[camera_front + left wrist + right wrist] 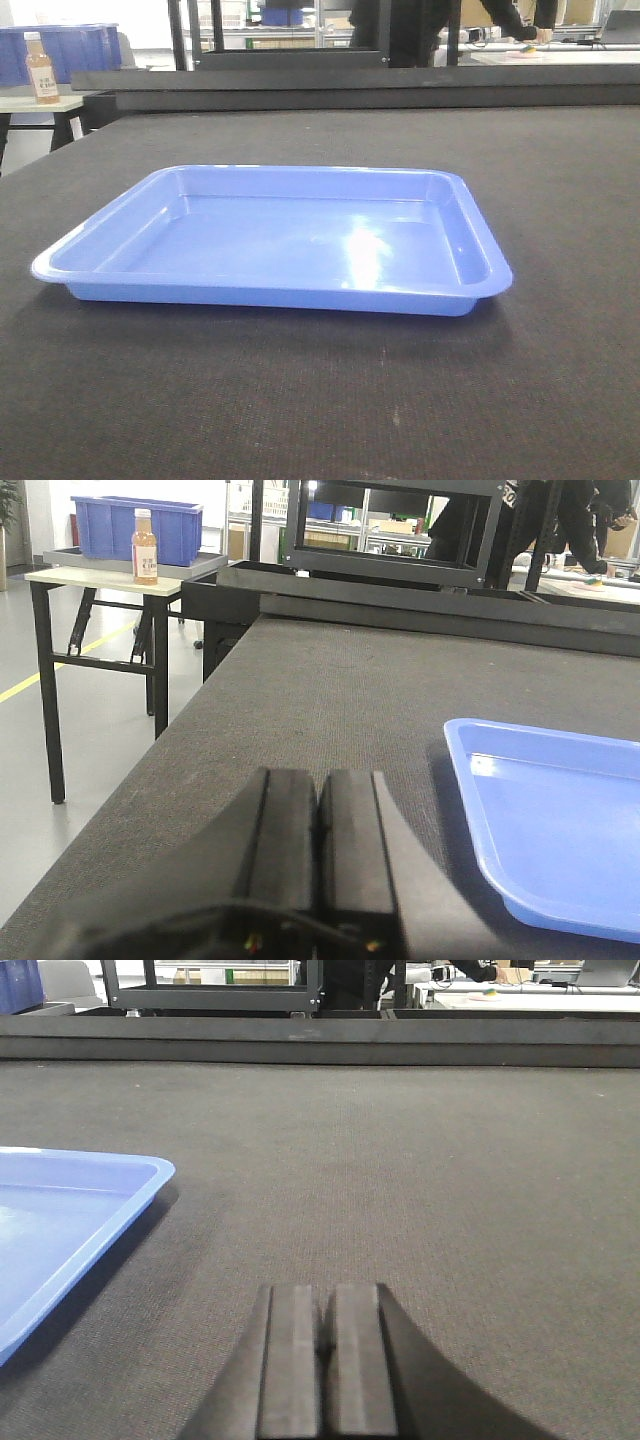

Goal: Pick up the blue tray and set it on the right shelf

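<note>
No grab has started. Nearest, the left gripper and right gripper lie low over the table, each with fingers pressed together on nothing. Between them the blue tray rests flat, well in from the table's left edge. Next, each claw should spread and close over its nearest rim (the shelf is not in view).
</note>
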